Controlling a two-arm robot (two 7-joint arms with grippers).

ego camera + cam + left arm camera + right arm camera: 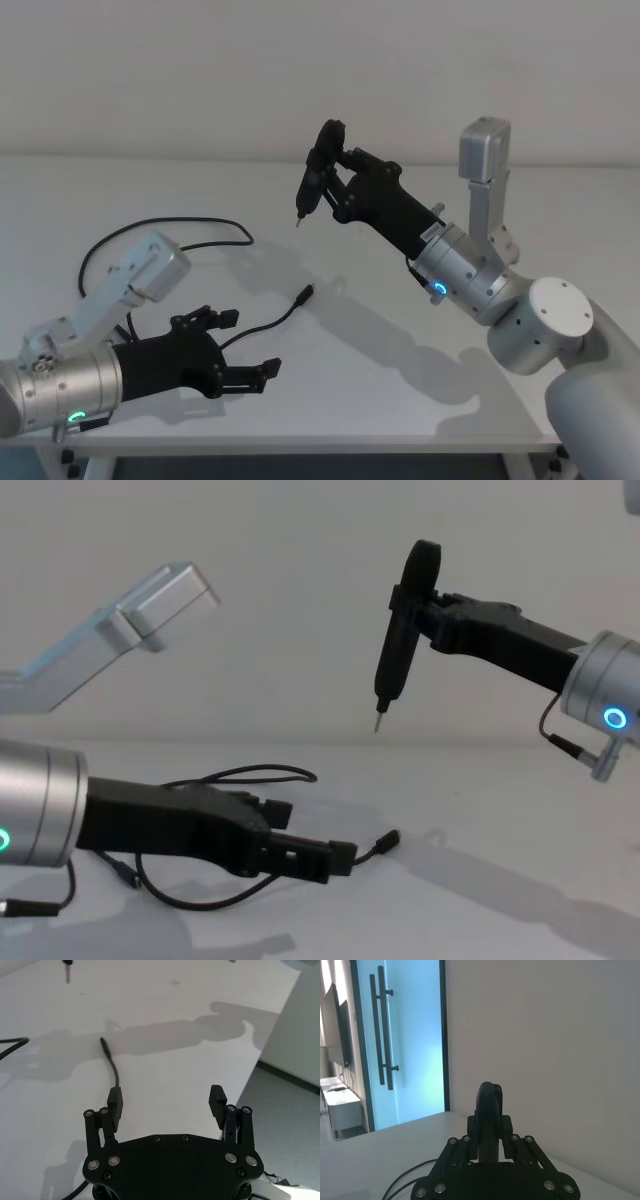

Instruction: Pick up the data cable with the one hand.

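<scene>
The data cable [160, 224] is a thin black cord lying in loose loops on the white table [400, 360]. One end plug [307, 293] points toward the table's middle. My left gripper [250, 343] hovers low over that end stretch, open. In the left wrist view the cable [115, 1070] runs up to one of its fingers [114, 1102], and the space between the pads is empty. From the chest view the cable [250, 773] loops behind the left gripper [310, 835]. My right gripper [340, 178] is raised above the table, shut on a black pen-shaped tool [316, 175].
The tool [398, 640] hangs tip down, well above the cable. The table's front edge [300, 448] runs close under my left arm. A plain wall stands behind the table. A glass door [405, 1040] shows in the right wrist view.
</scene>
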